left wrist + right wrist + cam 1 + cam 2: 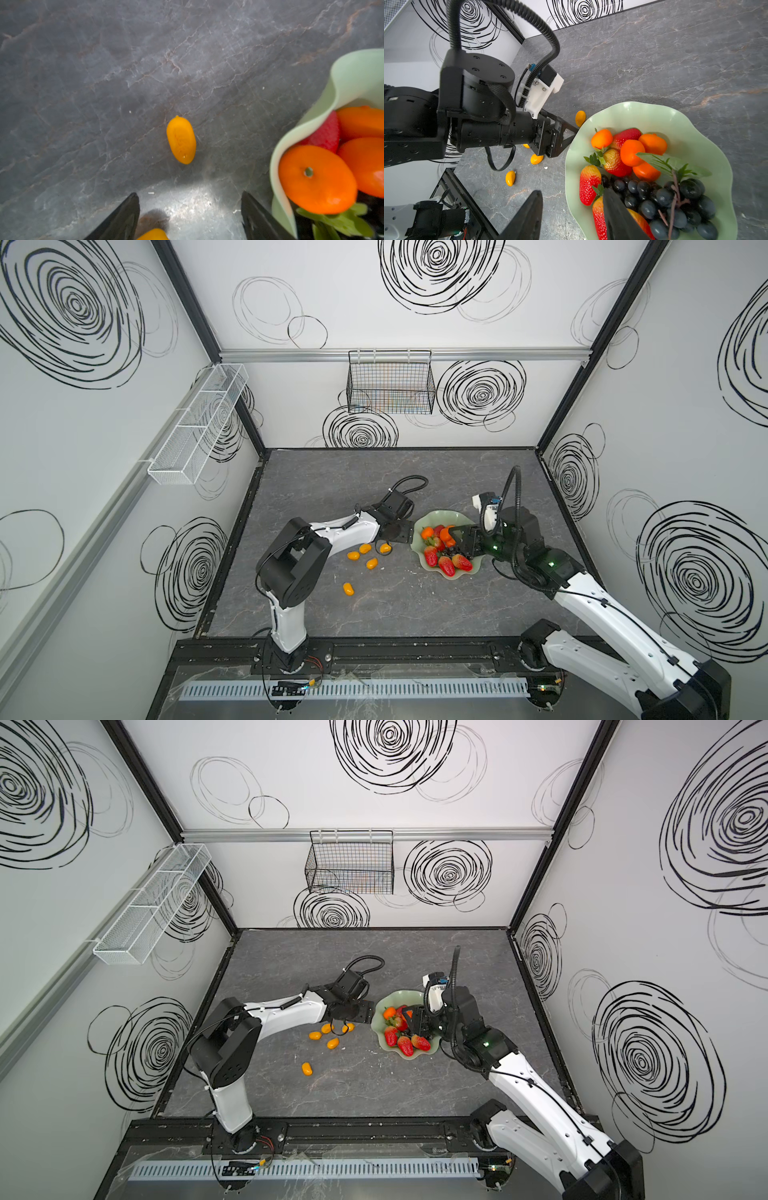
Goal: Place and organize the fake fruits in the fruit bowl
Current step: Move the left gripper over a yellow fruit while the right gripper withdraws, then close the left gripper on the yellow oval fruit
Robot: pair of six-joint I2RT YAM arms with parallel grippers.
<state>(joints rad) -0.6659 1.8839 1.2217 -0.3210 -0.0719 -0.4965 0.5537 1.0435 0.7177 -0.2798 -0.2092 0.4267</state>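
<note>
The pale green fruit bowl [440,515] [654,116] holds red strawberries [446,566], orange tangerines [631,151] and a dark grape bunch [664,199]. Several yellow-orange kumquats [372,563] [332,1043] lie on the table left of it. My left gripper [405,535] [189,195] hangs open just left of the bowl's rim. One kumquat [181,139] lies ahead of its fingers and another [152,234] lies under its base. My right gripper [457,537] [572,192] is open over the bowl's edge, one finger above the strawberries, one outside the rim, holding nothing.
A black wire basket [390,385] hangs on the back wall and a white mesh tray [199,423] on the left wall. A lone kumquat [348,588] lies nearer the front. The left arm's wrist [488,124] fills the space beside the bowl.
</note>
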